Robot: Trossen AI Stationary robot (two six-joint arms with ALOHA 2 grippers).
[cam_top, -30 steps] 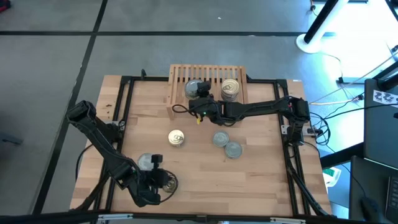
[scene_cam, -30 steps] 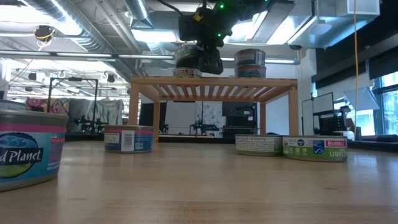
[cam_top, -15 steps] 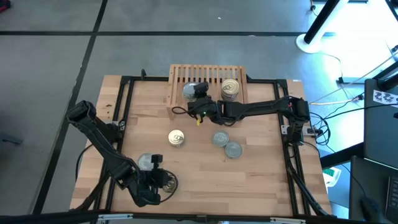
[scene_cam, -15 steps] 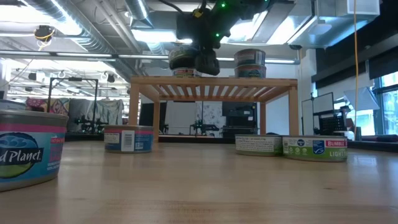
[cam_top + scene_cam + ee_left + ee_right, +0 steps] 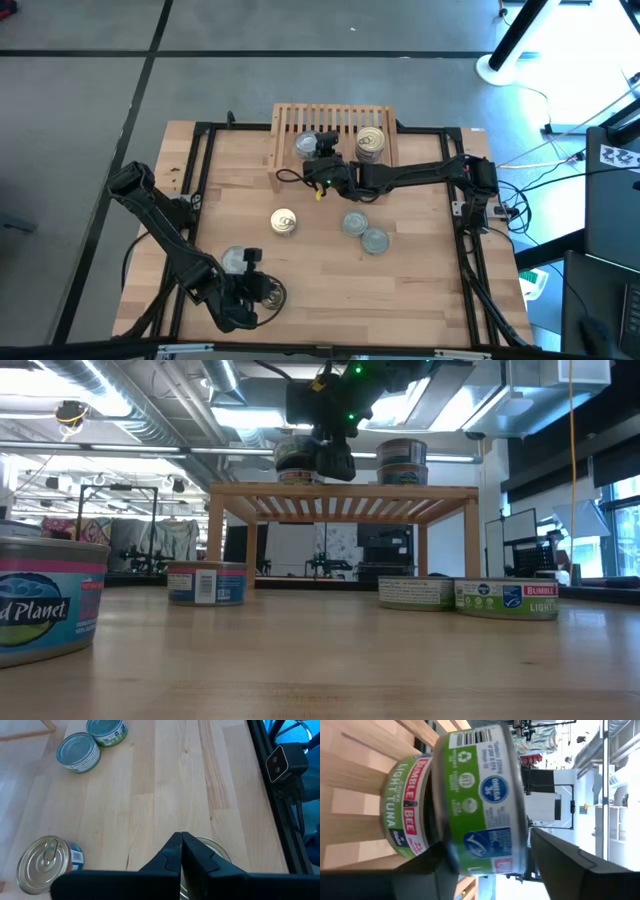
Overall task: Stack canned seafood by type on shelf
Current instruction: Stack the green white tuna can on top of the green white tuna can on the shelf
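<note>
On the wooden shelf (image 5: 336, 121) sit four tuna tins, two per stack; five more lie on the table (image 5: 420, 280). Right gripper (image 5: 318, 152) straddles the left stack's top tin (image 5: 475, 800), jaws wide; left gripper (image 5: 181, 851) is pinched tight.

light: bright, overhead ceiling fixtures | glare: blown-out floor at right | blur: near tin (image 5: 45, 598) soft

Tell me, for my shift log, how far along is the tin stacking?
Done: two gold tins stacked on the shelf. In hand: the right end effector, open around a silver tin resting on another there. Left: five tins on the table; left end effector, shut, waits front-left.
</note>
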